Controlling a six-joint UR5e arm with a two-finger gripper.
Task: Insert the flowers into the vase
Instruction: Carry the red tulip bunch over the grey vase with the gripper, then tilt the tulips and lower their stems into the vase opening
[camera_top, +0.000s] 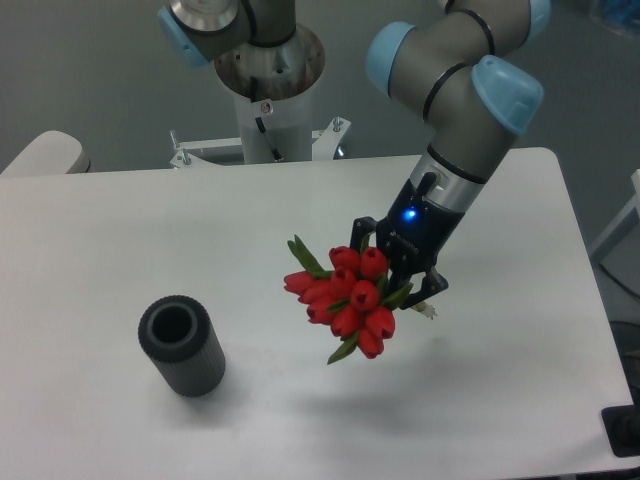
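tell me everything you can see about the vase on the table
The vase is a dark grey cylinder with finely ribbed sides and a thick rim around a dark, open mouth that looks empty. It stands upright on the white table, toward the front left. Nothing touches it; the flowers held in the gripper are well off to its right.

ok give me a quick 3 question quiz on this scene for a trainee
1. True or false: the flowers are already in the vase.
2. What holds the flowers? A) the gripper B) the table C) the vase
3. Which side of the picture is the vase on, relative to the flowers?

Key: 1. False, they are held above the table, apart from the vase. 2. A. 3. Left, and farther from the camera.
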